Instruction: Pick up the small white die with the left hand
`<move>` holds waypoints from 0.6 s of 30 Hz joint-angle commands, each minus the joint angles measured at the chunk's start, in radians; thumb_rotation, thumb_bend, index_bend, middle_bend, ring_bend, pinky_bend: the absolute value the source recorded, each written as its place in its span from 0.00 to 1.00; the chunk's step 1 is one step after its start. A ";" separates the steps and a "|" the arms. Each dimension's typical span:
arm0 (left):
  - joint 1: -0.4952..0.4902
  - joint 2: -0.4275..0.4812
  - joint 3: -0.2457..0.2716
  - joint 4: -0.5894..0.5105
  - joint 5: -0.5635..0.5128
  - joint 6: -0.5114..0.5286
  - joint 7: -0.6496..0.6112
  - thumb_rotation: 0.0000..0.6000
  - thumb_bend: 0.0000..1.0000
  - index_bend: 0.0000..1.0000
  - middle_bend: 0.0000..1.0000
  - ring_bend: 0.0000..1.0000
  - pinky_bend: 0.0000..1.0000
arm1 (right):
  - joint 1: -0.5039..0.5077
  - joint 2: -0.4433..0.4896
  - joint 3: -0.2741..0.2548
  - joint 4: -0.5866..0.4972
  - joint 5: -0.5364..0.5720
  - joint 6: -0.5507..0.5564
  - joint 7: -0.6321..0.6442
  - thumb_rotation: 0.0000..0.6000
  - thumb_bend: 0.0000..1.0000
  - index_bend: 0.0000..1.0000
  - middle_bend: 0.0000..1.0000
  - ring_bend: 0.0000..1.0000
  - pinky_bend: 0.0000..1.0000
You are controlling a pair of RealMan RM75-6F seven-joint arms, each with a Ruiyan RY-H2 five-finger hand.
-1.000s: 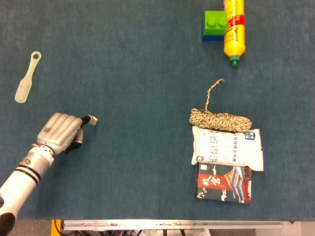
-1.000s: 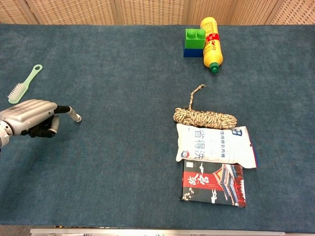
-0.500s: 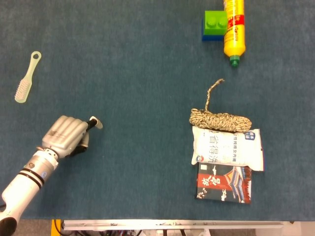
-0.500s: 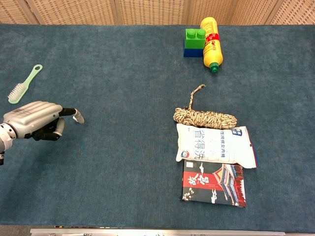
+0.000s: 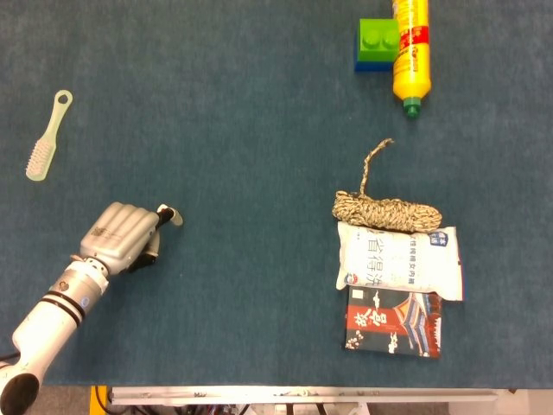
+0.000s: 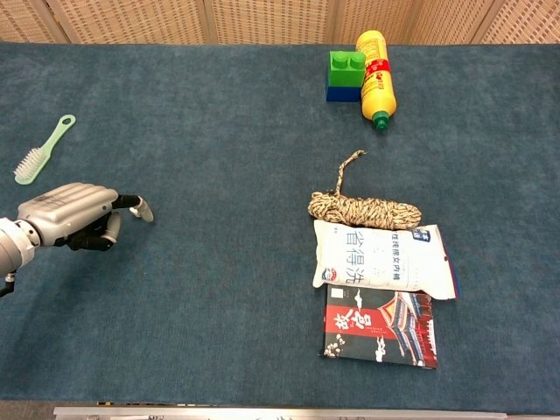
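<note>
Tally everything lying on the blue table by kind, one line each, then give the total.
Brush: 1
Toy brick stack: 1
Yellow bottle: 1
Rope coil: 1
White packet: 1
Dark printed packet: 1
Total: 6

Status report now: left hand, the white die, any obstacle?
Left hand curled, one finger extended. White die not seen; grip not clear. Right hand not in view. Nothing close by.
</note>
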 commanded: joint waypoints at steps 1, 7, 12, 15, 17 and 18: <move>-0.001 -0.004 -0.002 0.004 -0.011 0.003 0.012 1.00 0.91 0.28 1.00 1.00 1.00 | 0.000 -0.001 -0.001 0.000 -0.001 -0.001 -0.002 1.00 0.14 0.44 0.21 0.19 0.28; 0.001 -0.006 -0.005 0.011 -0.040 0.007 0.023 1.00 0.91 0.28 1.00 1.00 1.00 | 0.001 -0.002 -0.002 0.000 0.000 -0.003 -0.004 1.00 0.14 0.44 0.21 0.19 0.28; 0.001 0.000 -0.005 0.008 -0.053 0.010 0.029 1.00 0.91 0.28 1.00 1.00 1.00 | 0.002 -0.003 -0.003 0.000 -0.002 -0.005 -0.004 1.00 0.14 0.44 0.21 0.19 0.28; 0.001 0.003 -0.004 0.006 -0.057 0.011 0.032 1.00 0.91 0.28 1.00 1.00 1.00 | 0.002 -0.003 -0.004 -0.001 -0.003 -0.005 -0.005 1.00 0.14 0.44 0.21 0.19 0.28; 0.001 0.005 -0.004 0.005 -0.059 0.012 0.032 1.00 0.91 0.28 1.00 1.00 1.00 | 0.002 -0.004 -0.003 -0.001 -0.003 -0.004 -0.005 1.00 0.14 0.44 0.21 0.19 0.28; 0.002 0.006 -0.003 0.004 -0.060 0.013 0.032 1.00 0.91 0.28 1.00 1.00 1.00 | 0.002 -0.003 -0.004 0.000 -0.003 -0.004 -0.005 1.00 0.14 0.44 0.21 0.19 0.28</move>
